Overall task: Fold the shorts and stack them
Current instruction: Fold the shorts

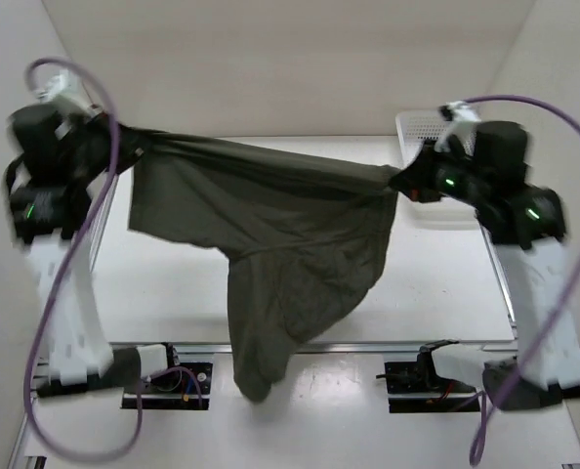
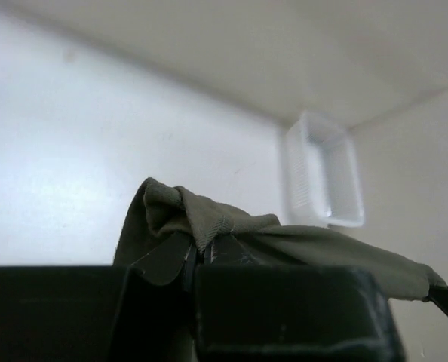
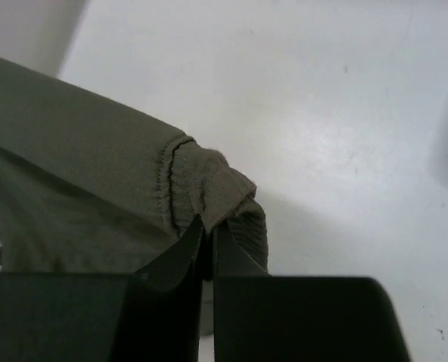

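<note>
Hanging above the tabletop (image 1: 173,283), the shorts (image 1: 270,225) stretch taut between both arms. The left gripper (image 1: 124,145), at 9 o'clock in the top view, is clamped on one end of the upper edge. The right gripper (image 1: 399,182), at 3 o'clock, pinches the other end. One leg droops toward 6 o'clock. A white basket (image 1: 419,127) sits at 2 o'clock.

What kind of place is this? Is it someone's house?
Probably a robot lab booth, not a house: plain white walls around a white table, two robot arms bolted on, purple cables.
</note>
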### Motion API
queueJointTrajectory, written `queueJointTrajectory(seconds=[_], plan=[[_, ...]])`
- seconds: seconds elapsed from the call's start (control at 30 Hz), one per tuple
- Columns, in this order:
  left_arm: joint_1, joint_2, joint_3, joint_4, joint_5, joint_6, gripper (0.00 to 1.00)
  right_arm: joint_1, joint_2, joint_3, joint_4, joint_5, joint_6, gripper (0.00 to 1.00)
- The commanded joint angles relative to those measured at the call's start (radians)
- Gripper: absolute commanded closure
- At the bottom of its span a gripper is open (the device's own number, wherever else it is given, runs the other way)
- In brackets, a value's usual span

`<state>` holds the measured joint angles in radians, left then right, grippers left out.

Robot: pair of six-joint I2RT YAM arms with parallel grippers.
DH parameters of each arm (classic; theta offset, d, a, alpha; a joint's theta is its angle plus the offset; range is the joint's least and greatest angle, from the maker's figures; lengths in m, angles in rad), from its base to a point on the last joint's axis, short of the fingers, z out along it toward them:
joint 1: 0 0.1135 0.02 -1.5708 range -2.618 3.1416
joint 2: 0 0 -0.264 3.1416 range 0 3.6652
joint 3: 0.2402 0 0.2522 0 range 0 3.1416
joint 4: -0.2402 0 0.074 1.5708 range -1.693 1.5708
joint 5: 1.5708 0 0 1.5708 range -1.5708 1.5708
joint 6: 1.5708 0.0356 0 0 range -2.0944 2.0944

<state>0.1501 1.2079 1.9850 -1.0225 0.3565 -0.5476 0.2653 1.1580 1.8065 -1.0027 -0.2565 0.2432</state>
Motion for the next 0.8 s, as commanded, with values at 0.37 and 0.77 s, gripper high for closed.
queueJointTrajectory(seconds=[0.37, 0.77], plan=[[-0.064, 0.775, 0.127, 0.137, -0.136, 0.067, 0.9, -0.017, 0.822, 0.181, 0.251, 0.241, -0.041, 1.0], [-0.115, 0.786, 0.126, 0.127, -0.157, 0.087, 0.9, -0.017, 1.002, 0.3, 0.208, 0.232, -0.032, 1.0]])
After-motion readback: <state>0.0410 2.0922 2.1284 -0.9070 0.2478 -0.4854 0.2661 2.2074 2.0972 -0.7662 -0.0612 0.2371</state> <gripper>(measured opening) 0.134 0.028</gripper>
